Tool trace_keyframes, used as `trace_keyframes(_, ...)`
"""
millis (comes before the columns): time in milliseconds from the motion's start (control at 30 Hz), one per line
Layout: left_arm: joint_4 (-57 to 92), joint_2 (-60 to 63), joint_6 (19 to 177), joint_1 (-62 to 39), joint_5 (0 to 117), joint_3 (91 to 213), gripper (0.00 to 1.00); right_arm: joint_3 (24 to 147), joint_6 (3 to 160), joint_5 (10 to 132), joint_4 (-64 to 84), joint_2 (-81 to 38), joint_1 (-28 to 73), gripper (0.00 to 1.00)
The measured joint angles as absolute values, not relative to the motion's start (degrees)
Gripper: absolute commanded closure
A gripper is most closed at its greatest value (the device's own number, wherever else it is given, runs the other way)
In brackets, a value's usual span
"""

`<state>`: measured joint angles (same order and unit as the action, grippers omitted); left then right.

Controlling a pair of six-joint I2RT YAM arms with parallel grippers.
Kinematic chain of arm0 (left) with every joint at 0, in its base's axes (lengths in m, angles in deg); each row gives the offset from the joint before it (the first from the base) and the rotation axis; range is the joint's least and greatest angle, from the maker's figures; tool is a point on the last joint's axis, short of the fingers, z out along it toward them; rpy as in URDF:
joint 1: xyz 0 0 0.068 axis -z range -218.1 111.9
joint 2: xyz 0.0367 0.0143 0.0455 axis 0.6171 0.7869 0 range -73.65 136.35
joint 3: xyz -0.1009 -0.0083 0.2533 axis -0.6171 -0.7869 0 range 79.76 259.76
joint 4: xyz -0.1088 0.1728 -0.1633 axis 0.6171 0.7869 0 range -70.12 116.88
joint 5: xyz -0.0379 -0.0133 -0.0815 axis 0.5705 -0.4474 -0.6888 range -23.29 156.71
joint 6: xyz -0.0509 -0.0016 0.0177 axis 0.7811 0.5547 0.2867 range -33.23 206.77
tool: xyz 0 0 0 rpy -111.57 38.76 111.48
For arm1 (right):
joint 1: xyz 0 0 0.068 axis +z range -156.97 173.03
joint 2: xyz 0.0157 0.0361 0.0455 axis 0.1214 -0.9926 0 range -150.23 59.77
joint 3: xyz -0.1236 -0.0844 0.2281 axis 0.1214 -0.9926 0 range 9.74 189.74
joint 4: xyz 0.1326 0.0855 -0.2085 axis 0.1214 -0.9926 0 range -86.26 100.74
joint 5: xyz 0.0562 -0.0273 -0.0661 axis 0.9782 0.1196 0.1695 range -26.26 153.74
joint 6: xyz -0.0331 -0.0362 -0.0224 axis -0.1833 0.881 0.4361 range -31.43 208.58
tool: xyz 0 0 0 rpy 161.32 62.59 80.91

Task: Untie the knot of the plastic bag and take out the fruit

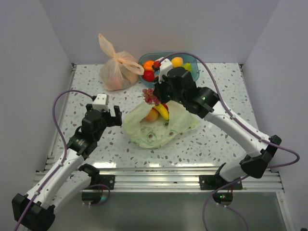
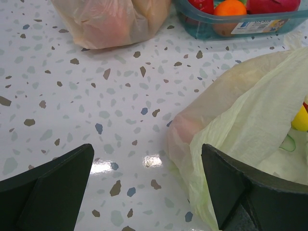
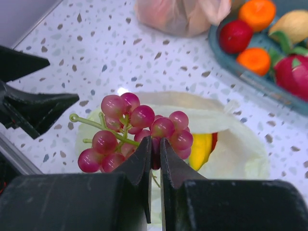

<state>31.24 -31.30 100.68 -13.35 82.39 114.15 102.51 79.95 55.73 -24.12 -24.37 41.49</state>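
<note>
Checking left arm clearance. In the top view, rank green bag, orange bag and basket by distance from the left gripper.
1. Green bag, just right of the left gripper.
2. Orange bag, behind it.
3. Basket, back right.

The plastic bag (image 1: pixel 144 131), pale green and crinkled, lies slumped on the table (image 1: pixel 226 86) with its mouth spread open. A yellow banana (image 1: pixel 163 112) and an orange peach (image 1: pixel 152 115) sit in the opening. The red grape cluster (image 3: pixel 139 126) hangs just above, pinched in the right gripper (image 3: pixel 155 144).
</note>
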Motion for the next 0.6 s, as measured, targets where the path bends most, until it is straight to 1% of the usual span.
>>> trace_keyframes(200,31.24,-31.30,100.68,-13.35,82.39,114.15,0.00,113.46,87.01,56.12,-24.44,-29.81,35.18,1.00)
trace_keyframes(367,31.22,-31.35,100.68,-13.35,82.37,114.15,0.00,120.26,90.90,58.87,-23.02,-38.93,27.31,1.00)
trace_keyframes(600,31.24,-31.26,100.66,-13.35,82.39,114.15,0.00,123.93,93.96,63.75,-14.00,-52.35,20.34,1.00)
